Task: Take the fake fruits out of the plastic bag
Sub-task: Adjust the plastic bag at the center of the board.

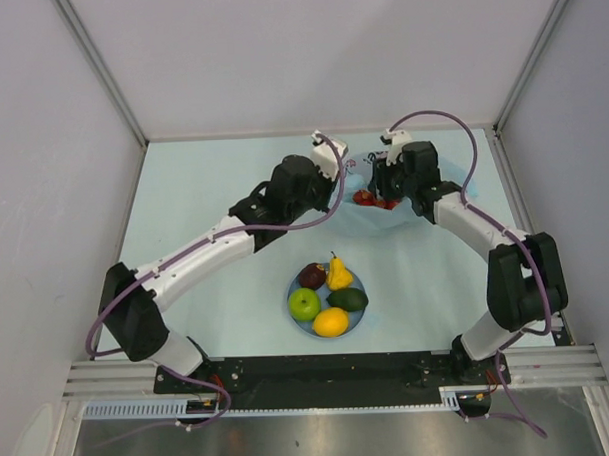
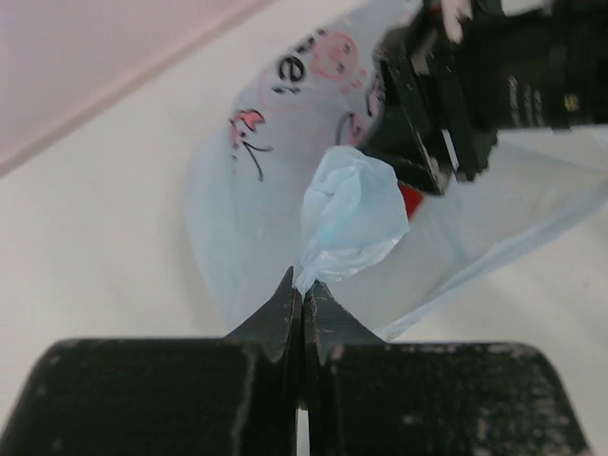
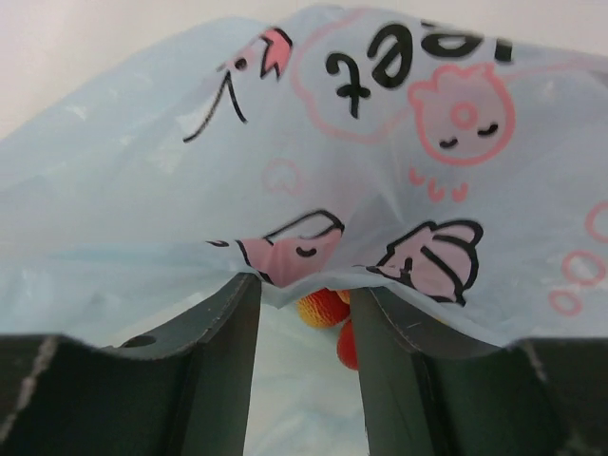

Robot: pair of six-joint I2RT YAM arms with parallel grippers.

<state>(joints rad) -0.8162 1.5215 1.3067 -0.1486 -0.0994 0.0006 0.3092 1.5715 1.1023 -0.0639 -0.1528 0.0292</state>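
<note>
One fruit left: bunch of red grapes point(image 3: 323, 307) inside plastic bag point(image 3: 399, 142), dead ahead of right end effector point(image 3: 304, 293) (jaws apart, under bag lip). Left end effector point(image 2: 302, 293) clamped on bag's bunched edge; right arm nearer.

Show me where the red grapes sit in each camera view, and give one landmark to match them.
Top external: red grapes at far centre, inside the plastic bag.
Left wrist: red grapes, a sliver right of centre.
Right wrist: red grapes, lower centre, under the bag's edge.
Shared landmark: the plastic bag.
</note>
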